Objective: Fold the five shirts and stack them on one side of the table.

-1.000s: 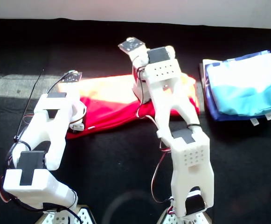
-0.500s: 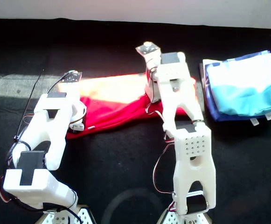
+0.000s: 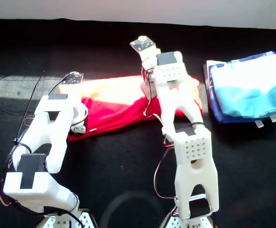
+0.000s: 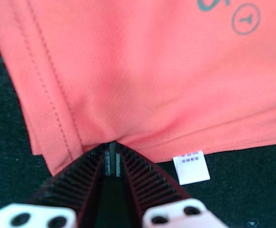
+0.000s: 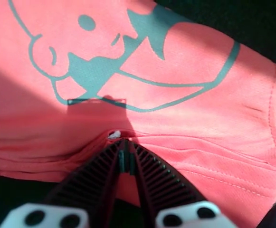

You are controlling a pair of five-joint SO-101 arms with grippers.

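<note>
Folding the red shirt [image 3: 114, 107] is the step in hand, and you are partway through it. It lies in a long, narrow band across the middle of the table [image 3: 104, 161], between the 2 arms. Your left gripper [image 4: 113, 159] has its jaws closed tight on a pinch of the shirt's edge, just beside the white label [image 4: 191, 167]. Your right gripper [image 5: 123, 159] is likewise clamped on a ridge of cloth, near the teal print [image 5: 114, 66]. So the band is held at its left end and near its middle, and neither jaw is free.

The stack [image 3: 249, 90] of folded shirts sits at the right side of the table, apart from the red one. It seems to hold several layers, though you cannot count them from above.

Your next move probably calls for the left gripper to open and move left to the shirt's left edge, while the right stays about where it is. Release the left pinch without lifting, so the band stays in place on the table. Later, the folded shirt needs moving onto the stack at the right.
</note>
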